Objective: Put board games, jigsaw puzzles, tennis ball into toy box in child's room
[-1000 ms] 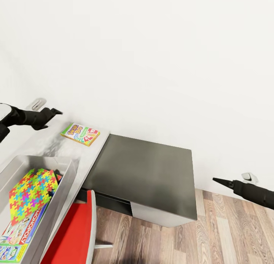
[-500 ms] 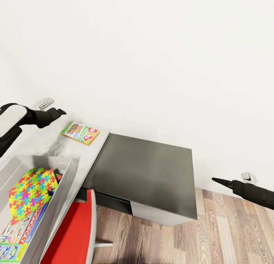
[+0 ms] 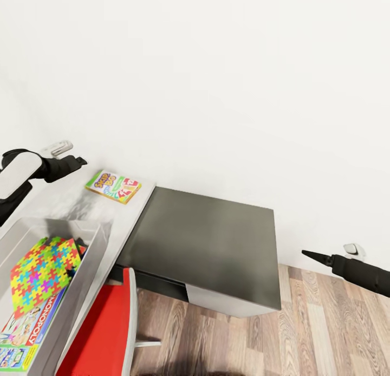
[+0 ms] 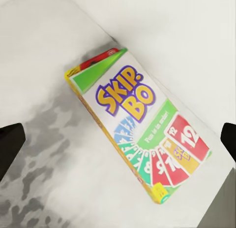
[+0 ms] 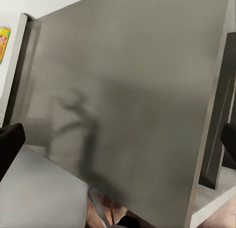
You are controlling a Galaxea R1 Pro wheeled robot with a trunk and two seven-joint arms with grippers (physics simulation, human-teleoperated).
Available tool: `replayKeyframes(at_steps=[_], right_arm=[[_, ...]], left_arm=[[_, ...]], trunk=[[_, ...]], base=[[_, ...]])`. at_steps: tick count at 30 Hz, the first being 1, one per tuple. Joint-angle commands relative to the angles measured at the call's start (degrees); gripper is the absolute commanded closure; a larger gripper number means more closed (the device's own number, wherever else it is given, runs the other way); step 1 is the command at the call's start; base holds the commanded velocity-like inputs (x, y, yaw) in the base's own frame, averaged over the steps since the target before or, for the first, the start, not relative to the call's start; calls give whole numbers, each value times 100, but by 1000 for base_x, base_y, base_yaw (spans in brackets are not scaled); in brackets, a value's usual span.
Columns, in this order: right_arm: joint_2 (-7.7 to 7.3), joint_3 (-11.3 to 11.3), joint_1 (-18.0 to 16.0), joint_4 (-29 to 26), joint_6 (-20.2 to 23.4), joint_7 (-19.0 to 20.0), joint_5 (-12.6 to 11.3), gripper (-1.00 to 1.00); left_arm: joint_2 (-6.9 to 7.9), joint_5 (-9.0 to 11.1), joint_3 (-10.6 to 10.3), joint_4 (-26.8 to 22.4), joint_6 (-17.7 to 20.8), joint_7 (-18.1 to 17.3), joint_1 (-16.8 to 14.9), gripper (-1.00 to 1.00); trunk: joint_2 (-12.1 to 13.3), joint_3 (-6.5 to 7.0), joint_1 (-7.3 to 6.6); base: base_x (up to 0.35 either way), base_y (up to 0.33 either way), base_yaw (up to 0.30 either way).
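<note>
One board game remains outside the toy box [image 3: 96, 240]: the Skip-Bo box [image 3: 114, 187] lies flat on the table [image 3: 65, 202] by the wall. Inside the box lie a jigsaw puzzle [image 3: 40, 267] and the Monopoly box [image 3: 32, 322]. The left gripper [image 4: 118, 139] hangs over Skip-Bo, fingers apart, empty. Next: descend and clamp it.

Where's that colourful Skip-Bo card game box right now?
In the head view the flat yellow-green-red Skip-Bo box lies on the pale grey desk top by the white wall, beside the dark grey section, just ahead of the left hand.
</note>
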Motion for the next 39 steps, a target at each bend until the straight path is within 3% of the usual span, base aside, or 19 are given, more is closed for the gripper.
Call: replayKeyframes(at_steps=[1, 5, 9, 16, 23, 34, 39], right_arm=[[-1, -6, -5, -1, 33, 19, 4, -100], [-3, -23, -4, -1, 30, 103, 3, -100], [-4, -37, -4, -1, 32, 160, 4, -100], [-4, -46, -5, -1, 45, 189, 4, -100], [-4, -42, -4, -1, 51, 197, 1, -100], [-5, -45, -5, -1, 52, 205, -15, -100], [-5, -46, -5, -1, 53, 207, -19, -100]], left_arm=[[7, 42, -22, -5, -7, 44, -10, -100], [6, -134, 109, 238, -8, -72, -13, -100], [5, -258, 426, 651, -7, -339, -13, -100], [25, -434, 639, 981, -6, -514, -11, -100], [32, -510, 695, 1011, -13, -562, -12, -100], [41, -541, 728, 653, -17, -612, -10, -100], [25, -545, 724, 547, -17, -828, -13, -100]], trunk=[[-11, -19, 3], [-11, -56, 3], [-11, -93, 3], [-11, -158, 3], [-11, -223, 3], [-11, -326, 3], [-11, -372, 3]], base=[[0, 0, 0], [0, 0, 0], [0, 0, 0], [0, 0, 0], [0, 0, 0], [0, 0, 0], [0, 0, 0]])
